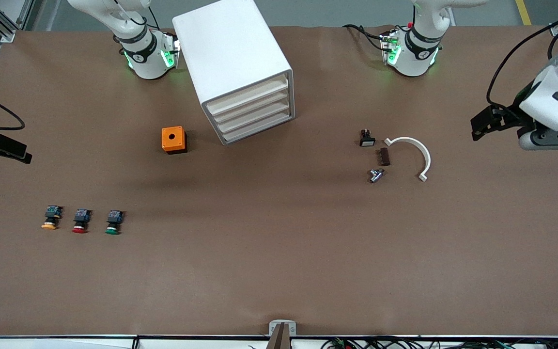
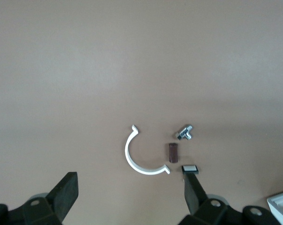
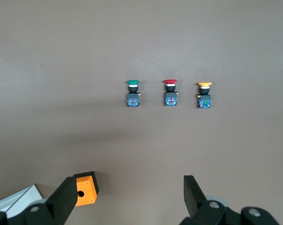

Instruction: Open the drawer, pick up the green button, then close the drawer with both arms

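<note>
The white cabinet [image 1: 233,58] stands between the arm bases, and its four cream-fronted drawers [image 1: 252,109] are all shut. The green-capped button [image 1: 113,222] lies on the table in a row with a red-capped one [image 1: 81,221] and an orange-capped one [image 1: 51,218]. The right wrist view also shows the green button [image 3: 133,93]. My right gripper [image 1: 20,154] hangs open and empty over the right arm's end of the table [image 3: 131,197]. My left gripper [image 1: 482,127] hangs open and empty over the left arm's end [image 2: 130,197].
An orange box [image 1: 174,140] with a round hole sits beside the cabinet. A white half-ring [image 1: 412,155], a brown block [image 1: 384,156], a metal fitting [image 1: 376,175] and a small black part [image 1: 366,138] lie toward the left arm's end.
</note>
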`<move>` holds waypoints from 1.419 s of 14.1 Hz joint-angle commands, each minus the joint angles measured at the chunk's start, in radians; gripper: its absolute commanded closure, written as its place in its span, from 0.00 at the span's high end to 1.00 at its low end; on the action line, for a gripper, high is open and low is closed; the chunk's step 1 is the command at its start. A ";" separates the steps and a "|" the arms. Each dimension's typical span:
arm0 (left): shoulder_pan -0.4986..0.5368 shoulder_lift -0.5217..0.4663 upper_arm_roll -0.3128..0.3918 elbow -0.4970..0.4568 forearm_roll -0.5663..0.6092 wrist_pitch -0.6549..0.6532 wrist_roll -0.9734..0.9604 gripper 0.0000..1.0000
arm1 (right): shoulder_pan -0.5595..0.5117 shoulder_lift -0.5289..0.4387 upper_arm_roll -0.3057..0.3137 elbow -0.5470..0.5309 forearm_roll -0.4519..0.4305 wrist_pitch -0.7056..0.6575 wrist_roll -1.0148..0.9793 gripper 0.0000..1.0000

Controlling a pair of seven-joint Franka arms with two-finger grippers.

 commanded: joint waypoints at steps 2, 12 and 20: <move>0.012 -0.110 0.001 -0.108 -0.021 0.013 0.001 1.00 | -0.015 0.008 0.015 0.024 -0.011 -0.016 -0.004 1.00; 0.018 -0.189 0.028 -0.183 -0.043 0.059 -0.005 1.00 | -0.015 0.009 0.015 0.024 -0.012 -0.016 -0.004 1.00; 0.018 -0.183 0.044 -0.176 -0.040 0.064 0.074 1.00 | -0.014 0.009 0.018 0.024 -0.012 -0.015 -0.005 1.00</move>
